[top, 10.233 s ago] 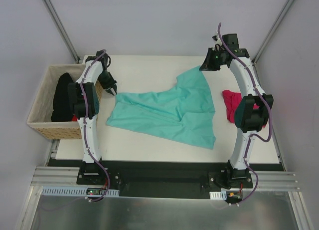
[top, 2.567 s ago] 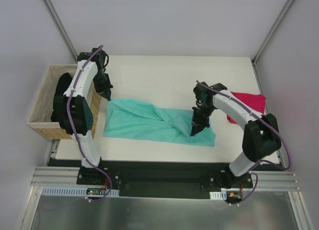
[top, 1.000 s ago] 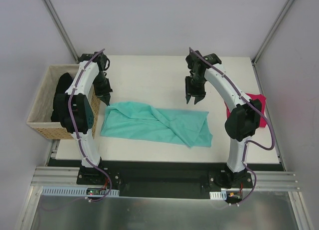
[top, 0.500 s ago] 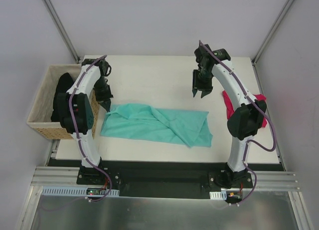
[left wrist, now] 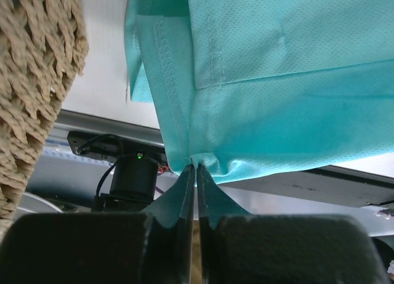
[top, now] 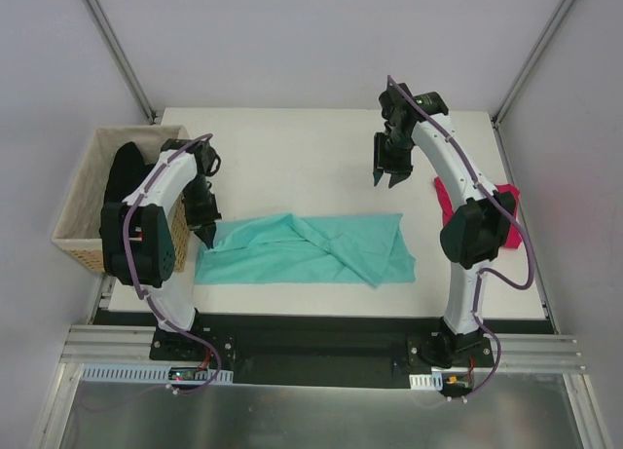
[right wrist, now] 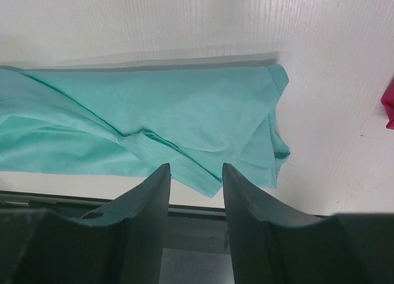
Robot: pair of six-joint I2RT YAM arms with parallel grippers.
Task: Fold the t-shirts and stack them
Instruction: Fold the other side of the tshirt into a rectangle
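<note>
The teal-green t-shirt lies folded into a long band across the near part of the worktop. The left gripper is clamped on the hem at its left corner, just beside the woven basket. The right gripper hangs above the worktop beyond the band, jaws apart and empty; the magenta-pink t-shirt lies near the right edge

A tan woven basket stands just off the table's left edge, toward the far-left corner, its side close against that edge. The table is white and matte. A black plate runs along its near edge, with a silver rail beside it. Slanted metal posts rise behind the far corners, against pale grey walls.
</note>
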